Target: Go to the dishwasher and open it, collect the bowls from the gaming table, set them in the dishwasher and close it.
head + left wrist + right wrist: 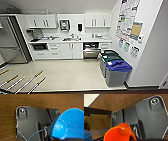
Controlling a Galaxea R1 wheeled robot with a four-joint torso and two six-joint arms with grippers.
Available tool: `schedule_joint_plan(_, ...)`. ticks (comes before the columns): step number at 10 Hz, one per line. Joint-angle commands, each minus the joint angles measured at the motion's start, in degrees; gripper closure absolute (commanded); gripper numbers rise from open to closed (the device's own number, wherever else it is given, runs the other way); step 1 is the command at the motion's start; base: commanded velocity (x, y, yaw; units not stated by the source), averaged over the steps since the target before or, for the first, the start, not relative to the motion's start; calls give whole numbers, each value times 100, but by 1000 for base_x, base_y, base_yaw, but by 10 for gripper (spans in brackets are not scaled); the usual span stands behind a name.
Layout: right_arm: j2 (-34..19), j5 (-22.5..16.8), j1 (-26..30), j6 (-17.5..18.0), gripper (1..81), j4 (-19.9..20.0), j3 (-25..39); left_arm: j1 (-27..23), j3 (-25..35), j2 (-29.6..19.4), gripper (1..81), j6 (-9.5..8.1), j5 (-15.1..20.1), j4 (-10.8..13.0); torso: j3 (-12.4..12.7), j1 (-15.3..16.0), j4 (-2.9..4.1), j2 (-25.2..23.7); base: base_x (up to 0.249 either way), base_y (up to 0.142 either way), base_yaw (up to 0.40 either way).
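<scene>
Head view, kitchenette: fridge point(10, 40) left of the sink point(67, 39), the dishwasher point(91, 50) right of it, door open a little, bins point(115, 70) further right. It lies ahead, slightly right, probably nearer the right arm. Left gripper seems to hold a blue bowl point(70, 124), right an orange bowl point(119, 132); fingers unseen, grasp uncertain.

Left wrist's dark plate point(30, 124) hangs over a brown wood-grain surface; right wrist's plate point(149, 117) sits tilted; fingers too hard to make out on either.
</scene>
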Motion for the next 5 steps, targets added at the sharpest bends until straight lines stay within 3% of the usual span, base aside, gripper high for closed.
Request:
schedule_joint_plan(1,-101,-208,285,-4,811,-92,73,-264,62,-183,811,6,93,-10,0,0,0,0,157,0,0)
schedule_joint_plan(5,-101,-208,285,-4,811,-92,64,-264,62,-200,811,6,93,-10,0,0,0,0,157,0,0)
